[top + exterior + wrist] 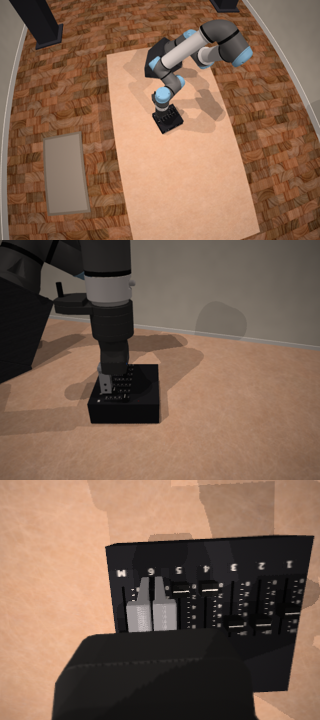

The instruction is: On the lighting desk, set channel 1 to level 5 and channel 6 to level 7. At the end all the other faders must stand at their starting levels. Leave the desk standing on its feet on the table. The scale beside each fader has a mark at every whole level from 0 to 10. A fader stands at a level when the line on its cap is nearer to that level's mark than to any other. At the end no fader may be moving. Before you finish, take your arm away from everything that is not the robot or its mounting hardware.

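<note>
The black lighting desk (168, 119) stands flat on the tan table and also shows in the exterior view (124, 395). In the wrist view its channels read M, 6, 5, 4, 3, 2, 1 from left to right. My gripper (152, 590) is nearly shut, with a narrow gap between both grey fingers, pointing down onto the channel 6 slot, near the end by the labels. They hide the channel 6 cap. The caps of channel 5 (181, 589) and channel 4 (210, 587) sit near the label end. The caps of channel 3 (235, 626) and channel 2 (262, 625) sit near the far end. The channel 1 cap (291, 613) lies between.
The robot's dark base (157, 62) stands on the table behind the desk. A grey mat (65, 173) lies on the floor to the left. A dark post (38, 23) stands at the back left.
</note>
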Action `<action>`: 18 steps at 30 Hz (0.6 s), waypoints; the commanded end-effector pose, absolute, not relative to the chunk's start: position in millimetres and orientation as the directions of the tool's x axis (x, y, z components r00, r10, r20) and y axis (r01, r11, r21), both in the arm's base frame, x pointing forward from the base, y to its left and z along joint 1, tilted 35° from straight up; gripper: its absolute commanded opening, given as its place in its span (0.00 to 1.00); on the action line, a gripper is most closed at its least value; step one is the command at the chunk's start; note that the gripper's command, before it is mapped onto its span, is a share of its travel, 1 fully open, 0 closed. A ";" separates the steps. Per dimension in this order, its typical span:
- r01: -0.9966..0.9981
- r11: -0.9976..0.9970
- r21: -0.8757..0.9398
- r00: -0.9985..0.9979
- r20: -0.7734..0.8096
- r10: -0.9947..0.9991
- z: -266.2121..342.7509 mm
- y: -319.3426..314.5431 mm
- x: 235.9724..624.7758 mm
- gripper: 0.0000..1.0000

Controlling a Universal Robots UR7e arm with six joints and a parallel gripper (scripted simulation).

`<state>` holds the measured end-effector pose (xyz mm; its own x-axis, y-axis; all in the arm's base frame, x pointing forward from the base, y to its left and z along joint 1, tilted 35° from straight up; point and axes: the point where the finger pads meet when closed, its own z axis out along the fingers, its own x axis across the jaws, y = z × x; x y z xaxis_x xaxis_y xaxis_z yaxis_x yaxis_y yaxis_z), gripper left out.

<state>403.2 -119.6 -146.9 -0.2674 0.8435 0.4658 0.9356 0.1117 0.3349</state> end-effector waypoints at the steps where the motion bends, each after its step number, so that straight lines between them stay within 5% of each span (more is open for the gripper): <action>1: 0.935 0.111 0.337 -0.268 0.465 0.844 -145.7 -119.9 406.1 0.00; 18: 0.935 0.111 0.337 -0.268 0.465 0.844 -142.9 -118.9 413.8 0.00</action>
